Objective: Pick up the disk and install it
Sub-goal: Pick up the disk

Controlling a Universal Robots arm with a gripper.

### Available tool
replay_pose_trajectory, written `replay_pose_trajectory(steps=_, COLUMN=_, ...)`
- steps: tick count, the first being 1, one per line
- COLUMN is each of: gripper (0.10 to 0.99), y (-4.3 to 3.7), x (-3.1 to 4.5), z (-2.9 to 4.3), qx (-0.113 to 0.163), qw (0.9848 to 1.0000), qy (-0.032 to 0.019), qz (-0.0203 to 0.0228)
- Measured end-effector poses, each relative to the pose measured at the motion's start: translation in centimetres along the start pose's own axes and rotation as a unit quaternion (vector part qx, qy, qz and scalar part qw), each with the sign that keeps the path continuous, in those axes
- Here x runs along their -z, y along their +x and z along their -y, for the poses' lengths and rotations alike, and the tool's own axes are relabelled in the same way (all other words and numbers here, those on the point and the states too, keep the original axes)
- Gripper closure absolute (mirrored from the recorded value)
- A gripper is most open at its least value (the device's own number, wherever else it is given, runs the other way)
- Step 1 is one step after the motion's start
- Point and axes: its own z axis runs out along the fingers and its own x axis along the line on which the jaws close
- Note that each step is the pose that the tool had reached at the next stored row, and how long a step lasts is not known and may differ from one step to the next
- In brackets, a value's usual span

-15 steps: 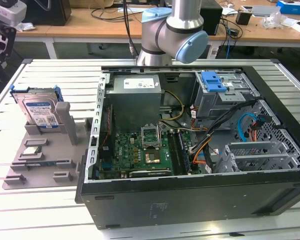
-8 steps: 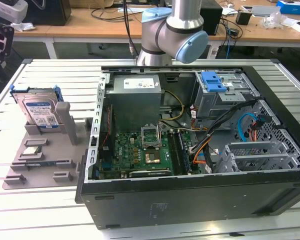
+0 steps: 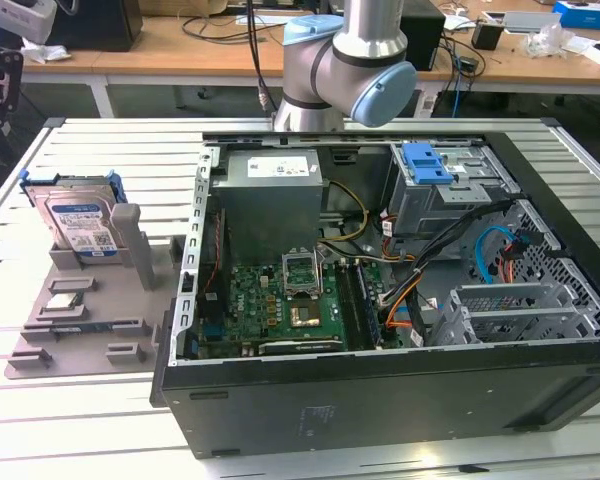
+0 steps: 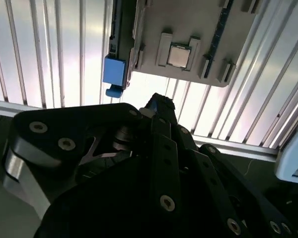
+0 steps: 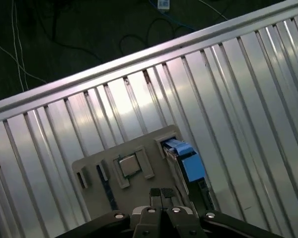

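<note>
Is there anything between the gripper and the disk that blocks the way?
Nothing visible does. In the first wrist view the gripper hangs above the grey holder, and only open air lies between it and the disk standing in it.

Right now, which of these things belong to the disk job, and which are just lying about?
Job:
disk, standing in the grey tray
pincer
open computer case

Lying about:
small chip on the tray
blue box on the far desk
</note>
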Motion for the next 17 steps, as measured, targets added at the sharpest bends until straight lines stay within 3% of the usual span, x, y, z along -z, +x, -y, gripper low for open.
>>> replay_pose_trajectory(steps=3, gripper=0.980, y=0.00, x=0.00, z=0.00, qx=0.043, qw=0.9991, qy=-0.0010, qz=-0.0020)
replay_pose_trajectory(steps=5, gripper=0.980, y=0.00, x=0.00, z=0.00, qx=0.058, qw=0.9983, qy=-0.0013, qz=-0.0026)
replay_pose_trajectory(steps=8, gripper=0.980, y=0.00, x=0.00, z=0.00, qx=0.094, qw=0.9956, qy=-0.0021, qz=-0.0042)
replay_pose_trajectory(steps=14, gripper=0.973, y=0.00, x=0.00, z=0.00, qx=0.097, qw=0.9953, qy=-0.0022, qz=-0.0043)
replay_pose_trajectory(steps=17, gripper=0.792, y=0.00, x=0.00, z=0.00, qx=0.097, qw=0.9952, qy=-0.0022, qz=-0.0044)
